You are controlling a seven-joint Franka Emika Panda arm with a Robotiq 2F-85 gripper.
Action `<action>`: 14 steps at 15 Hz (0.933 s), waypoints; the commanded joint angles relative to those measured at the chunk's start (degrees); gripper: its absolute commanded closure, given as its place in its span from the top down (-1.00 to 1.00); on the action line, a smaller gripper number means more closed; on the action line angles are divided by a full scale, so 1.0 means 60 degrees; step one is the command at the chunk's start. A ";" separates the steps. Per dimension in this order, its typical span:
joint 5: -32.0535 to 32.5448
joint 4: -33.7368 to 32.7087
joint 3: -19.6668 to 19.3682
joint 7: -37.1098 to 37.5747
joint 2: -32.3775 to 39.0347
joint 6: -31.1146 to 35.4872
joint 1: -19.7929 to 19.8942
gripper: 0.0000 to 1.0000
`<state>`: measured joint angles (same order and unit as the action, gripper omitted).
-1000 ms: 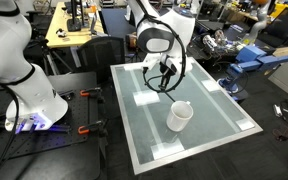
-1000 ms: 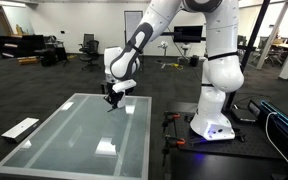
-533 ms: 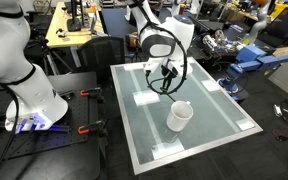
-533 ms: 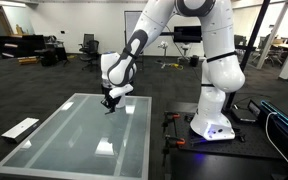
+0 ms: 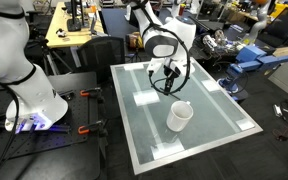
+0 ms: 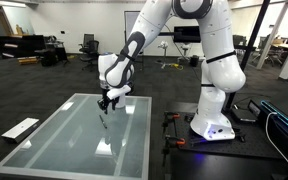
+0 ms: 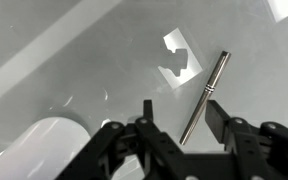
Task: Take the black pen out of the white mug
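black end effector (image 7: 177, 118) fills the bottom of the wrist view, jaws spread far wider than the pen: released, gripping nothing. just past the tips the black pen (image 7: 204, 96) shows against the glass bench (image 7: 74, 40). it's slanted, one end under the gap between the jaws, the other pointing away. can't confirm it's lying flat, but it reads as set down. white mug (image 7: 42, 146) sits off to the side, apart from the pen, nothing sticking out of it. my read: extraction's done and you're on the retreat. go straight up, no sideways drift, no wrist twist. if a finger clips that near end, a round pen will roll on glass. hold the jaws at this width until clear. in an exterior view the end effector (image 5: 164, 78) hangs above the bench beyond the mug (image 5: 179, 117); back away from it, not over it.
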<state>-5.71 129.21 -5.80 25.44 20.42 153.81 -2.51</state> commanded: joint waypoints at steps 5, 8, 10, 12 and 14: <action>0.0090 -0.0042 -0.0156 0.0404 -0.0567 -0.0283 -0.0222 1.00; -0.0033 0.0079 -0.0052 0.0323 -0.0998 -0.0412 -0.0159 1.00; -0.0050 0.0183 -0.0028 0.0338 -0.1326 -0.0397 -0.0134 1.00; -0.0102 0.0312 0.0025 0.0279 -0.1683 -0.0383 -0.0077 1.00; -0.0156 0.0457 0.0089 0.0195 -0.2042 -0.0357 -0.0027 1.00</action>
<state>-5.92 129.15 -5.88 26.19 13.22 153.12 -2.98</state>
